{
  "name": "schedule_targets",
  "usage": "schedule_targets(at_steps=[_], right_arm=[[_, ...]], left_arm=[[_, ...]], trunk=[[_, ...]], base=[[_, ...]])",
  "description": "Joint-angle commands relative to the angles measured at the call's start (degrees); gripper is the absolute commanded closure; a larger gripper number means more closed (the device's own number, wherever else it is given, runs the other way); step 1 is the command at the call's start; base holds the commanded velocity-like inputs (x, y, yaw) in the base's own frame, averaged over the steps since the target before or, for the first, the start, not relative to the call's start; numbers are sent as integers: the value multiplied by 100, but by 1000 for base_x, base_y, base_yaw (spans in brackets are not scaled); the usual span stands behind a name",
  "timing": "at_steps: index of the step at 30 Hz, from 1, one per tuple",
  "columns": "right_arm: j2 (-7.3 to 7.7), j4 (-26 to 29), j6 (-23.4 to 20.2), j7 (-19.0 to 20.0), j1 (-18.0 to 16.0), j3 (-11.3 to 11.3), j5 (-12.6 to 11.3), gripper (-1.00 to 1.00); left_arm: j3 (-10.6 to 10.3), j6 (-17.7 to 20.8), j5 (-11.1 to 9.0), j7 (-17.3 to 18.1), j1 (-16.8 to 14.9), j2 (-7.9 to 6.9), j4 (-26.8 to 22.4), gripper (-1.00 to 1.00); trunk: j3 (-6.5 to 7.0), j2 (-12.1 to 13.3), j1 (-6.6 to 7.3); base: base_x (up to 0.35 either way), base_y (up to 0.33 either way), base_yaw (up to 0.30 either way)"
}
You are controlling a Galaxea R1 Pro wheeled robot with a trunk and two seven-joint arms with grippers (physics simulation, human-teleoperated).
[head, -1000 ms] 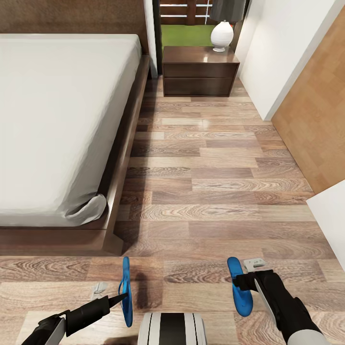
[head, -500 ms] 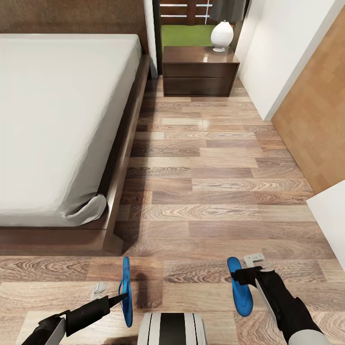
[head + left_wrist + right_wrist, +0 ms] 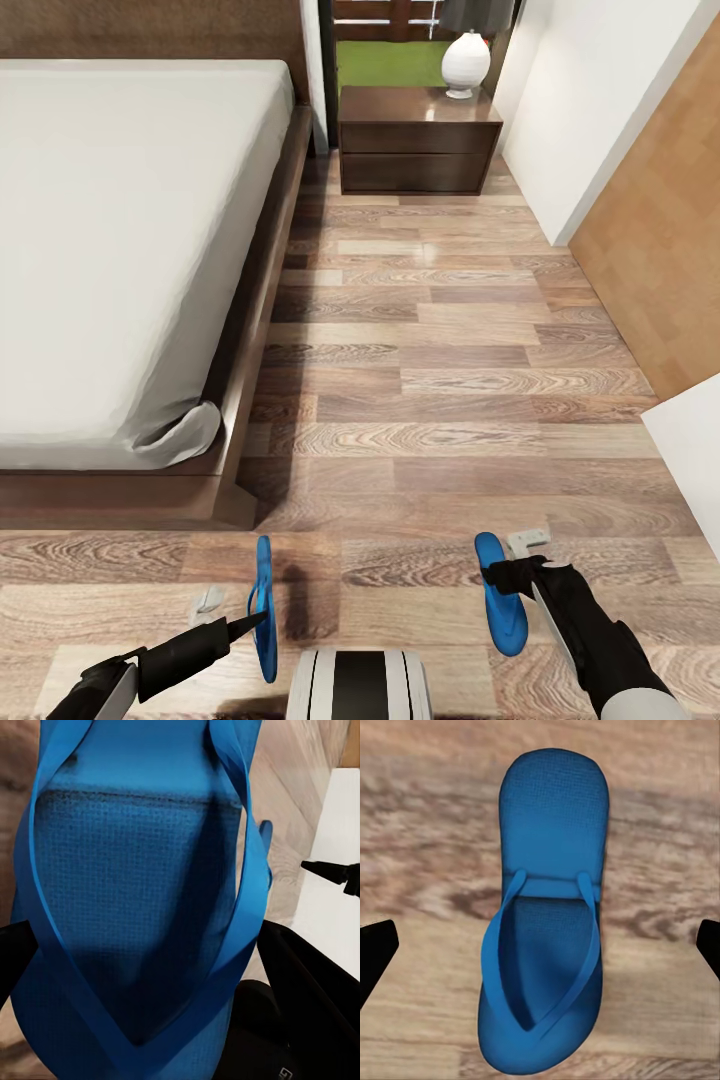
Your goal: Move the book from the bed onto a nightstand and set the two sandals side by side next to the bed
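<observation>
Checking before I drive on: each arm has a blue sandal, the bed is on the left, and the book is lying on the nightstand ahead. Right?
Not quite. In the head view, the nightstand carries a white vase, not the book. The rest holds: left sandal at the left gripper, right sandal at the right gripper, bed on the left.

Open floor [image 3: 450, 380] between bed [image 3: 120, 250] and wall [image 3: 600, 110].

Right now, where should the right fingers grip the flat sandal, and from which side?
Come from above and pinch the sandal by its long edges at mid-length: it lies flat on the floor, straps up, open fingers either side.
</observation>
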State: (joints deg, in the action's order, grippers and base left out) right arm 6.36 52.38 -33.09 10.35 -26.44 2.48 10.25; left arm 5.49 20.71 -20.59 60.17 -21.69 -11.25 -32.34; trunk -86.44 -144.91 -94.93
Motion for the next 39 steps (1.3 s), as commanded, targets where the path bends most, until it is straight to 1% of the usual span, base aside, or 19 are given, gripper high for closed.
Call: schedule_targets(at_steps=[1, 12, 17, 28, 39], right_arm=[[-6, 9, -23, 50, -1, 10, 63, -100], [-11, 9, -31, 55, -1, 7, 65, -100], [-17, 9, -31, 49, -1, 8, 65, -100], [-20, 9, -31, 54, -1, 7, 65, -100], [-37, 9, -23, 8, -1, -15, 77, -100]], left_arm=[[5, 56, -33, 13, -2, 0, 0, 100], [5, 56, -33, 11, -2, 5, 0, 100], [5, 56, -33, 13, -2, 5, 0, 100], [3, 56, -33, 13, -2, 7, 0, 100], [1, 56, -33, 20, -2, 15, 0, 100]], trunk=[[-26, -3, -1], [-270, -18, -30], [-270, -18, -30], [-514, -32, -58], [-514, -32, -58]], base=[[0, 0, 0], [0, 0, 0], [0, 0, 0], [0, 0, 0], [0, 0, 0]])
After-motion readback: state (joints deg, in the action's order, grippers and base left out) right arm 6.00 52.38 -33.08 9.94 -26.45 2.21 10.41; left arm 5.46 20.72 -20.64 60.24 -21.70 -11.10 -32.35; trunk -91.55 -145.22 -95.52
